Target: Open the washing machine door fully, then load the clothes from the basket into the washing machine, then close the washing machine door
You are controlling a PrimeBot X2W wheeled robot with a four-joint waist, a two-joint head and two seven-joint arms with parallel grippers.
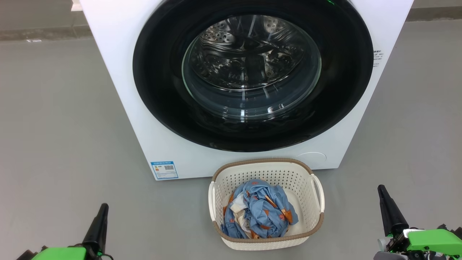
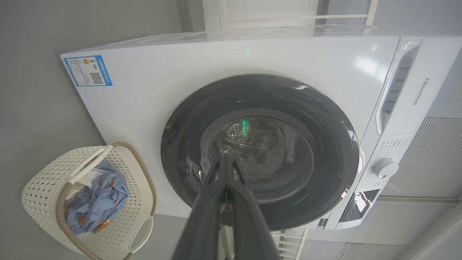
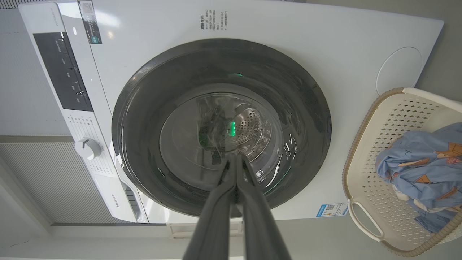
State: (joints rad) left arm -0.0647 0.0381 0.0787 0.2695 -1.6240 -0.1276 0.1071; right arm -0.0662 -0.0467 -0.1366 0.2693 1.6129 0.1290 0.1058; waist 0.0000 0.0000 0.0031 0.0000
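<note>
While one washing machine [image 1: 119, 72] stands on the grey floor [image 1: 54, 144] in the head view, its single washing machine door [image 1: 162, 94] is shut flat against the front. The door faces the camera, and the steel drum shows through the glass bowl. One basket [image 1: 267, 177] sits on the floor just before the machine's lower front edge, right of the one blue label sticker [image 1: 164, 170]. It stands open side up, with its two handles to left and right. One bundle of clothes [image 1: 260, 213] lies inside it, toward the near wall. There are two hands. The left hand [image 1: 104, 206] is low at the left and the right hand [image 1: 380, 188] low at the right. Each is closed on nothing, pointing up toward the machine, well apart from the basket.

In the left wrist view, the two fingers [image 2: 205, 216] press together and aim at the door's glass without touching it. The basket with the clothes lies at the lower left, and one white knob [image 2: 385, 168] sits on the control panel.

In the right wrist view, the fingers [image 3: 216, 216] likewise meet at their tips, aimed at the glass. The basket is at the right edge.
</note>
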